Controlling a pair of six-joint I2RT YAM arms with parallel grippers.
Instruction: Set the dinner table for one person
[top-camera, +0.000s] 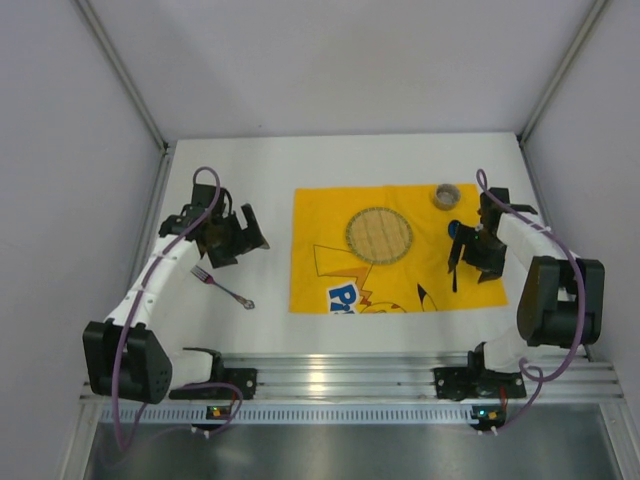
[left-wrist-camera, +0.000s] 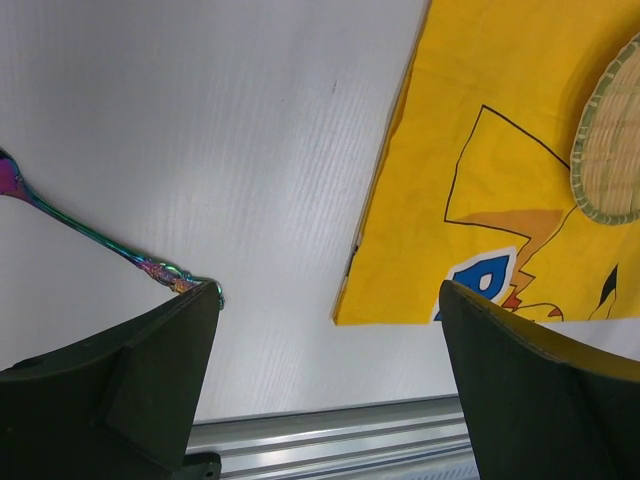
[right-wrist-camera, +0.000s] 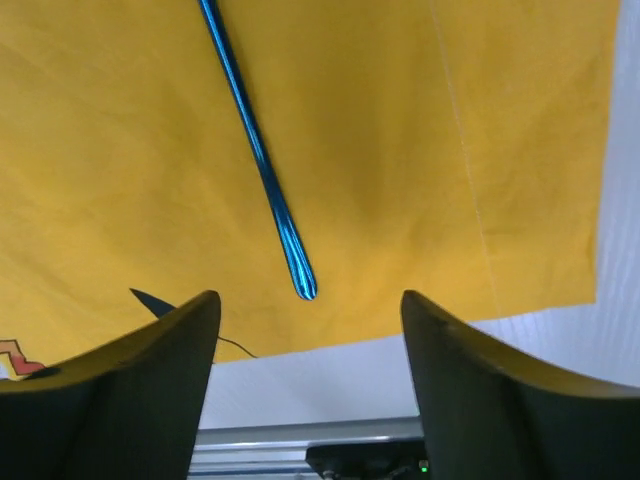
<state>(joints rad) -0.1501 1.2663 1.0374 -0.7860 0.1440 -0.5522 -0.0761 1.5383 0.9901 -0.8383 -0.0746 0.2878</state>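
White worktop (top-camera: 250, 170): placemat (top-camera: 320, 215) holds plate (top-camera: 379, 236), cup (top-camera: 446, 195), blue utensil (right-wrist-camera: 262, 165); fork (top-camera: 225, 287) at 8 o'clock unplaced; left pincer (left-wrist-camera: 330, 288), right pincer (right-wrist-camera: 310, 297) wide, empty.

table (top-camera: 260, 165): big, white, flat
mat (top-camera: 320, 220): yellow cloth, on the table, toward 3 o'clock
fork (top-camera: 224, 288): on the table, 8 o'clock from mat

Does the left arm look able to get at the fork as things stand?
Probably yes. The fork lies alone on the dinner table just beside the left gripper, whose jaws stand open, and nothing sits between them.
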